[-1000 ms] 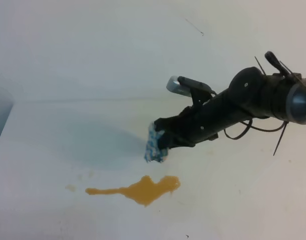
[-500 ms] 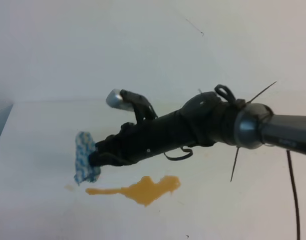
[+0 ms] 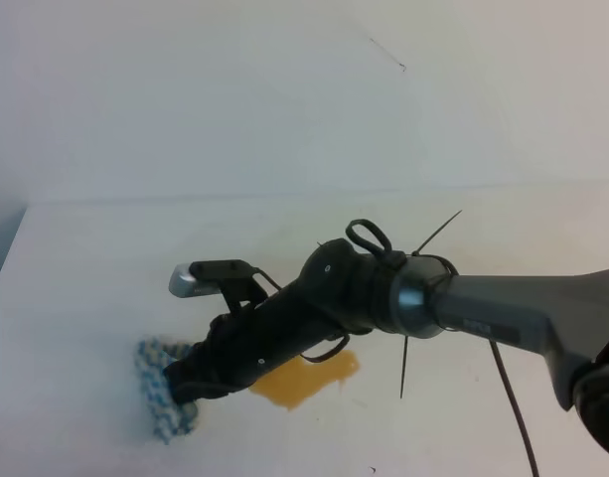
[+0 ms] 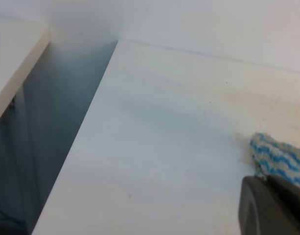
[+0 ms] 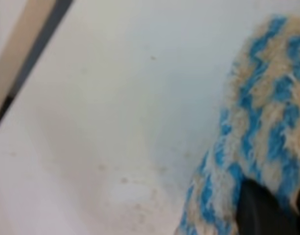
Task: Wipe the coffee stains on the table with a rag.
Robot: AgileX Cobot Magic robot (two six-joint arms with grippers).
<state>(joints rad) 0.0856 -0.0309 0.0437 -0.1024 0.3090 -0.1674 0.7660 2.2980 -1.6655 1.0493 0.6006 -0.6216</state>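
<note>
The table (image 3: 95, 248) is the biggest thing under me: a plain white top with faint tan specks on it. My right arm (image 3: 503, 313) reaches across it from the right side toward the lower left (black body, grey collar, cable ties sticking out at the wrist). My right gripper (image 3: 185, 383) sits low at the table's left part, its jaws closed tight on the rag (image 3: 160, 393), a small blue-and-white zigzag cloth, tinged tan in places, that looks pressed to the tabletop. In my right wrist view the rag (image 5: 252, 137) fills the right side, fuzzy, with my dark fingertip (image 5: 260, 208) pinching it. The coffee stains (image 3: 304, 378) lie just right of the rag; 1 amber blob shows, partly hidden under my arm. My left hand shows at the lower right of my left wrist view.
</note>
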